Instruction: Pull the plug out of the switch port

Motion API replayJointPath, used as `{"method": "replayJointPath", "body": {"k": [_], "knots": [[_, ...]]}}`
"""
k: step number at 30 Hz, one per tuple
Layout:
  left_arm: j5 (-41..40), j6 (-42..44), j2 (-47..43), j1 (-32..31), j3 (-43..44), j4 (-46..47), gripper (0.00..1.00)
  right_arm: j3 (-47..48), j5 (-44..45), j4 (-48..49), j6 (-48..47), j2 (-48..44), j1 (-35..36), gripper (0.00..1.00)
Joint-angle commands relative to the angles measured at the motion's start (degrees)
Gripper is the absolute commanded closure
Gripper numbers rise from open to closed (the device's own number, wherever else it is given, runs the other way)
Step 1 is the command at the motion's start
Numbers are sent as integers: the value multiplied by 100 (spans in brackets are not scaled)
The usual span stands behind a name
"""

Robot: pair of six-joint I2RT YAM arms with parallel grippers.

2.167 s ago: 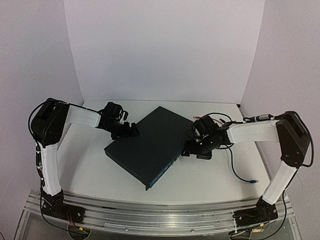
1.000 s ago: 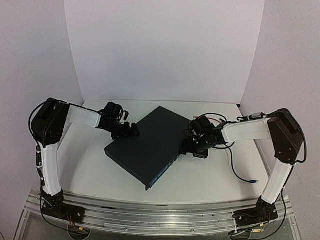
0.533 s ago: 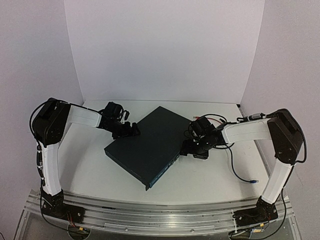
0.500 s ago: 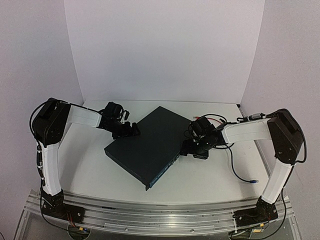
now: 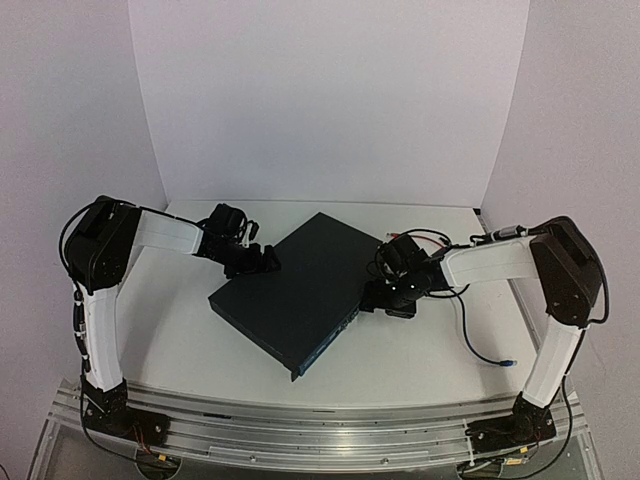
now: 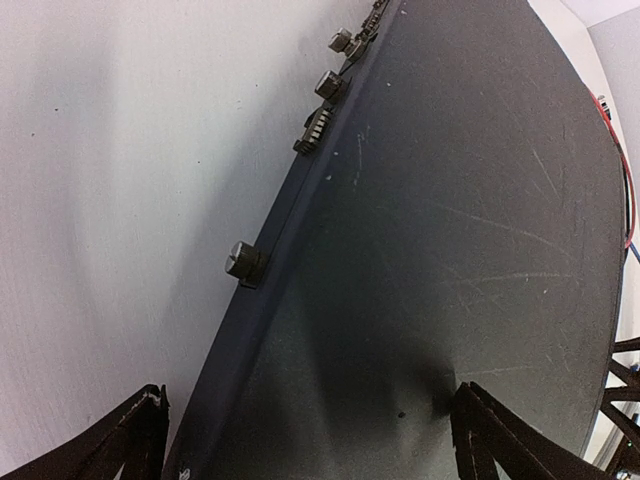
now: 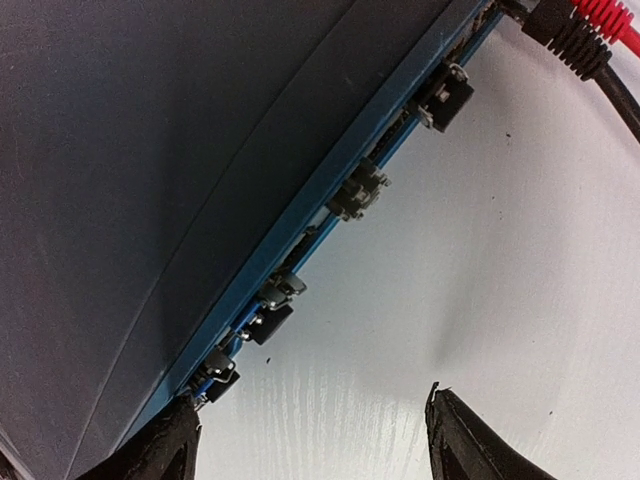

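- Right, risk first: your right gripper point(image 7: 312, 425) was spread wide with nothing between its fingers. It sat low against the port face point(image 7: 318, 215) of the switch point(image 5: 295, 290).
- The plug point(image 7: 548, 28) (black boot, red connector point(image 7: 605, 12) just beside it) sat in the far corner of the right wrist view, well off the jaw line.
- Closing there would likely have pinched a socket tab point(image 7: 355, 190) or bare table point(image 5: 420, 350), not the plug.
- I couldn't tell whether the plug was latched. If it was, a straight tug on its cable point(image 7: 600, 80) could have dragged the whole box or strained the port.
- Your left gripper point(image 6: 305, 430) was also spread, over the opposite long edge of the switch and not clamping it. By my read, nothing would have held the box against a pull.
- The switch lay flat mid-table, turned diagonally between the two arms, port face toward the right arm.
- Versus 2.2 s back, the right arm's elbow had swung inward and its gripper had crept closer to the port face.
- Over the last half second there was barely any shift. The left arm and the switch hadn't moved.
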Motion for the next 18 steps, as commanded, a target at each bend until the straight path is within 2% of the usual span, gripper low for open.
{"method": "replayJointPath", "body": {"k": [1, 11, 18], "knots": [[8, 59, 104, -57, 123, -140, 2, 252, 186, 78, -36, 109, -8, 25], [-1, 31, 117, -57, 120, -126, 2, 333, 365, 222, 118, 145, -8, 26], [-47, 16, 83, -57, 103, -136, 2, 351, 391, 64, 977, 258, -144, 31]]}}
